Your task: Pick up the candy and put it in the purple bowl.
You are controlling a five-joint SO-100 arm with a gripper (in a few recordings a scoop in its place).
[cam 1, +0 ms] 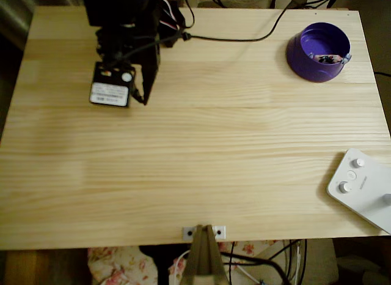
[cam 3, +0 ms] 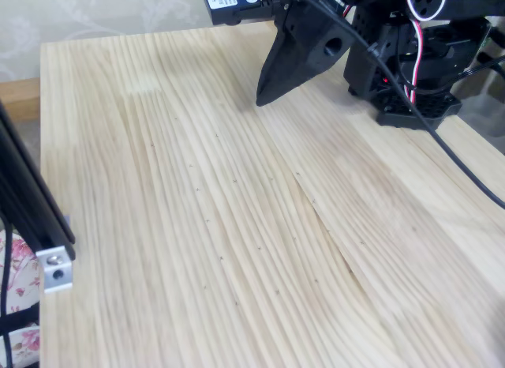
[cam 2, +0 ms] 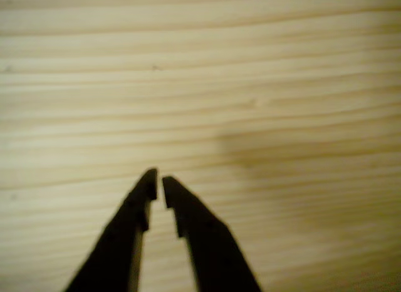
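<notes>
Nearest the overhead camera, the white device with round knobs (cam 1: 360, 187) sits at the tabletop (cam 1: 195, 175) edge, clear of the work. Farther back, the pincer (cam 2: 158, 182) hangs low over bare wood with its 2 tips nearly touching and nothing between them, likely parked because its job looks finished. Farther right, the candy (cam 1: 330, 58) lies inside the purple bowl (cam 1: 305, 62), against the inner wall: small, dark and orange-red, with a pale twisted end.

pale pine table (cam 1: 195, 175), patterned wallpaper (cam 3: 102, 13)
</notes>
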